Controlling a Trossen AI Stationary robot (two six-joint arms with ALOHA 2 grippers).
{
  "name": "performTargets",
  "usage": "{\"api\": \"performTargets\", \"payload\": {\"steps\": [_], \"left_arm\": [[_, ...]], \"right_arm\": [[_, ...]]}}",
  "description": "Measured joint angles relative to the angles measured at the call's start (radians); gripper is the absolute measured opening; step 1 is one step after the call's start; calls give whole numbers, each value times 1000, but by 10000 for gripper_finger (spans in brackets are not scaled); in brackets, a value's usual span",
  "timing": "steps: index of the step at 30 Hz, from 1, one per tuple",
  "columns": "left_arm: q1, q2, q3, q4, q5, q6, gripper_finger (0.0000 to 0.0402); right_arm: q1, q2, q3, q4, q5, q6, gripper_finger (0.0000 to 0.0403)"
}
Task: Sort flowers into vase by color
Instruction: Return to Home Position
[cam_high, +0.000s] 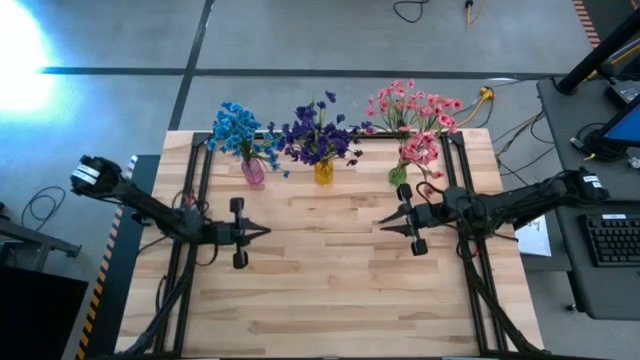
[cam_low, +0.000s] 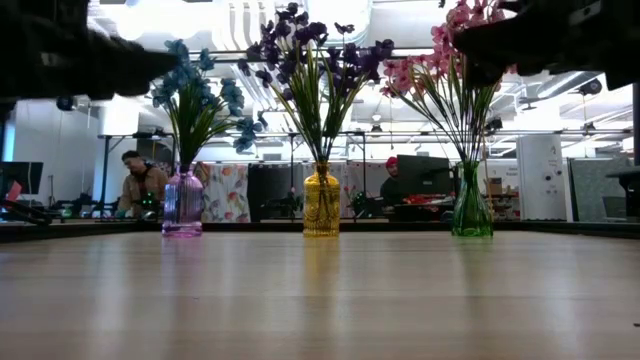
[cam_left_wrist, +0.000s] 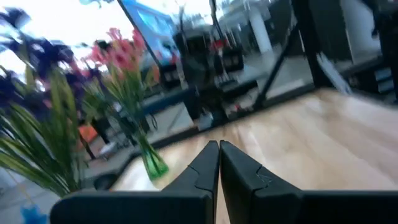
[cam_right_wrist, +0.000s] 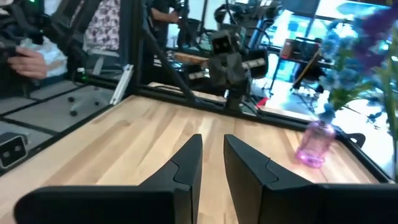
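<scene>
Three vases stand on their bases along the table's far edge. A pink vase (cam_low: 182, 205) holds blue flowers (cam_high: 235, 125). A yellow vase (cam_low: 321, 205) holds dark purple flowers (cam_high: 320, 130). A green vase (cam_low: 471, 210) holds pink flowers (cam_high: 415, 110). My left gripper (cam_high: 265, 232) hovers over the table's left middle, shut and empty, its tips meeting (cam_left_wrist: 219, 149). My right gripper (cam_high: 383, 222) hovers over the right middle, near the green vase, with a narrow gap between its fingers (cam_right_wrist: 212, 143) and nothing in it. The two grippers point toward each other.
Bare wooden tabletop (cam_high: 320, 290) stretches between the grippers and toward the near edge. A black frame (cam_high: 200, 160) runs round the table's sides. A desk with a keyboard (cam_high: 612, 240) stands to the right. People sit in the room beyond the far edge (cam_low: 140, 185).
</scene>
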Motion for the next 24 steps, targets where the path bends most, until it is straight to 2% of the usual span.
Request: {"api": "performTargets", "payload": {"steps": [5,15,24], "left_arm": [[0,-149,0,-42,0,59,0],[-4,-458,9,-416,-5,32,0],[-7,-699,26,-694,-47,31,0]], "right_arm": [[-30,-58,-34,-3,0,16,56],[-32,-212,-92,-50,-1,-20,56],[-34,-404,-96,-241,0,-56,56]]}}
